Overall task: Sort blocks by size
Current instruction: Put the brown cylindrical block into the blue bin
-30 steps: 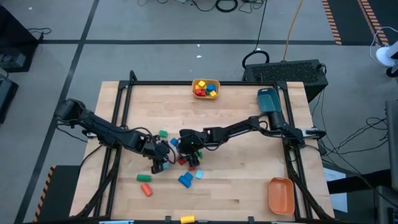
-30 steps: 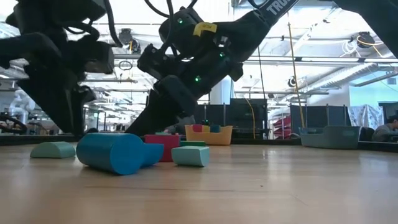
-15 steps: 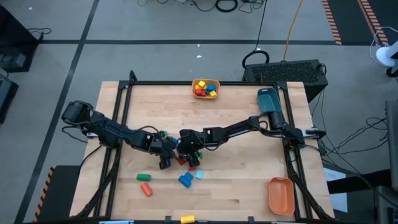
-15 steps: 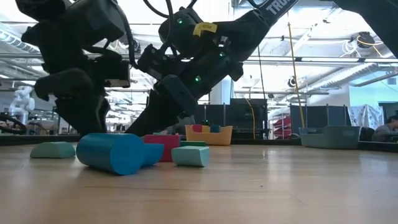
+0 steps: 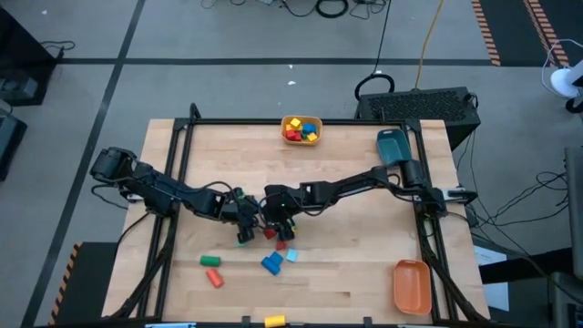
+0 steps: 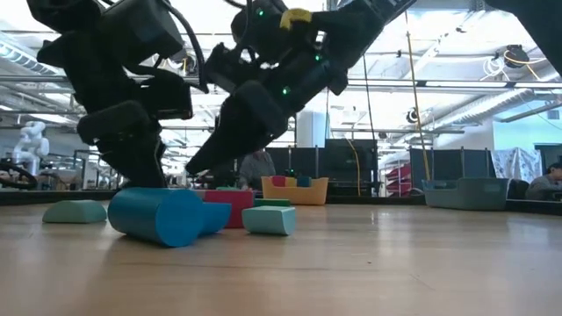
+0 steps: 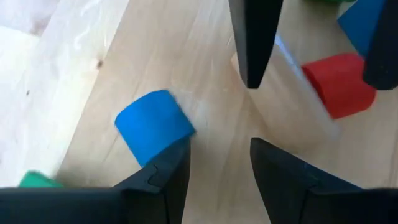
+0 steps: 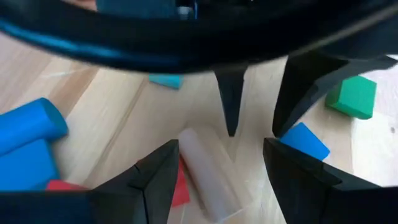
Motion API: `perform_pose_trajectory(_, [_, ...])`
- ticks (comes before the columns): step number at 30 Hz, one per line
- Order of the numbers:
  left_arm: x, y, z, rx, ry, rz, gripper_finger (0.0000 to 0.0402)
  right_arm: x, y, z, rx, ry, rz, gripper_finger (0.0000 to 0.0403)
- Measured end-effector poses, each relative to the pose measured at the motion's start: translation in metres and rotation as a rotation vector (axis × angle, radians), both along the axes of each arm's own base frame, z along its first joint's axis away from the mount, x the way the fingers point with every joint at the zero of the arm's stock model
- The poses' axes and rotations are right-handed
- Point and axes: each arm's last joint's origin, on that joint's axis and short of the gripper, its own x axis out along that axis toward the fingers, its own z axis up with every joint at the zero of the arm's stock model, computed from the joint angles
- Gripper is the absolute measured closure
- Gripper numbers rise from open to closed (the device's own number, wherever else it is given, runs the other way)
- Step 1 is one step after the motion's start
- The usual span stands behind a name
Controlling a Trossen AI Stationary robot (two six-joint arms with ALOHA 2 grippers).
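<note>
Blocks lie loose at the table's middle: a plain wood bar (image 7: 292,99), a red block (image 7: 339,84), a blue block (image 7: 154,124), a blue cylinder (image 6: 162,215), a cyan block (image 6: 268,219) and a green one (image 8: 351,96). My left gripper (image 7: 221,162) is open, low over the table, with bare wood between its fingers and the blue block just outside one fingertip. My right gripper (image 8: 227,180) faces it, open, raised off the table, its fingers on either side of the wood bar (image 8: 208,171) below. My left gripper has the outer side of one fingertip (image 7: 177,152) right beside the blue block's edge (image 7: 177,134). The block lies flat on the table. I cannot tell whether the finger touches it.
A yellow bin (image 5: 301,119) with blocks stands at the far edge, a teal bin (image 5: 393,146) at the far right, an orange bin (image 5: 411,285) at the near right. More blocks (image 5: 211,269) lie toward the near left. The two grippers stand close together, tip to tip.
My left gripper has moved toward the table's right, into the cluster of blocks, sinking a little and tipping further down. My right gripper has risen off the table over the wood bar. No block has visibly moved.
</note>
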Motion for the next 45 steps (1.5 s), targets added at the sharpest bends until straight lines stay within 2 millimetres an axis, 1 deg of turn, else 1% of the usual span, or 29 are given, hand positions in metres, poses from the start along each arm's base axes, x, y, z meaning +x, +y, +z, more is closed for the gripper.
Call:
perform_pose_trajectory(6, [0.002, 0.0, 0.001, 0.008, -0.03, -0.001, 0.0233, -0.004, -0.001, -0.004, -0.021, 0.054, 0.013, 0.0181])
perform_pose_trajectory(12, [0.003, 0.0, 0.002, 0.014, -0.033, 0.003, 0.0233, -0.005, -0.002, -0.006, -0.1, 0.066, 0.01, 0.0181])
perform_pose_trajectory(15, [0.003, 0.001, 0.001, 0.014, -0.03, 0.007, 0.0233, -0.004, -0.001, -0.011, -0.11, 0.073, 0.021, 0.0181])
perform_pose_trajectory(19, [0.003, 0.001, 0.002, 0.013, -0.035, 0.009, 0.0233, -0.003, -0.001, -0.025, -0.116, 0.101, 0.03, 0.0181])
perform_pose_trajectory(25, [0.004, 0.003, 0.002, 0.012, -0.04, 0.014, 0.0233, -0.001, -0.001, -0.029, -0.116, 0.09, 0.04, 0.0184])
perform_pose_trajectory(29, [0.004, 0.005, 0.002, 0.007, -0.04, 0.022, 0.0233, -0.001, -0.001, -0.029, -0.114, 0.089, 0.047, 0.0205])
perform_pose_trajectory(39, [0.004, 0.006, 0.002, 0.013, -0.041, 0.03, 0.0233, -0.002, 0.0, -0.029, -0.058, 0.095, 0.062, 0.0287])
perform_pose_trajectory(45, [0.002, 0.007, 0.007, 0.025, -0.049, 0.017, 0.0233, -0.004, 0.0, -0.028, -0.034, 0.134, 0.038, 0.0291])
